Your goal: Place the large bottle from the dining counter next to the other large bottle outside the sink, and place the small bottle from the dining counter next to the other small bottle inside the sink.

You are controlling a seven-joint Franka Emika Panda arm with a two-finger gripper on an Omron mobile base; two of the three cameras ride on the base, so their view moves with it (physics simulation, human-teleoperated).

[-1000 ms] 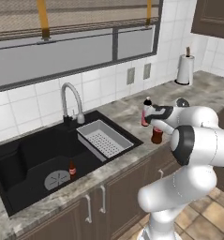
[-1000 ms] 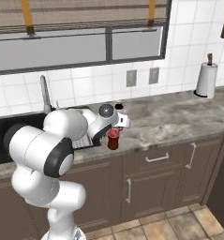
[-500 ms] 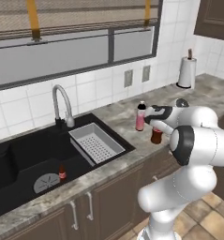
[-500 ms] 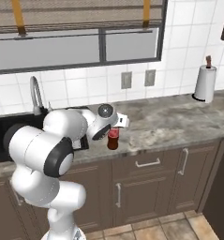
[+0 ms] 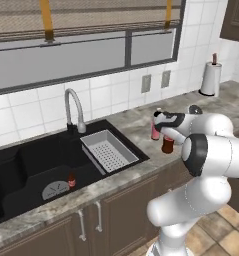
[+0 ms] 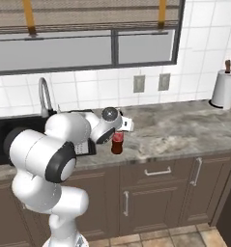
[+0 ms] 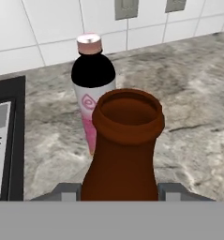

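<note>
Right, your gripper point(image 7: 119, 191) has its jaws pinching the large bottle point(image 7: 123, 145) high on its brown body, over the wall counter point(image 5: 136, 129) just right of the sink point(image 5: 51, 165). The other large bottle point(image 7: 93, 89), pink-labelled and capped, stands upright just behind it, so you're nearly at the drop spot. Whether the base touches stone yet, you can't tell. In the sink a small bottle point(image 5: 71, 180) stands by the drain. So, by my reading, the first placing is almost done; release is left, then the whole small-bottle run.
</note>
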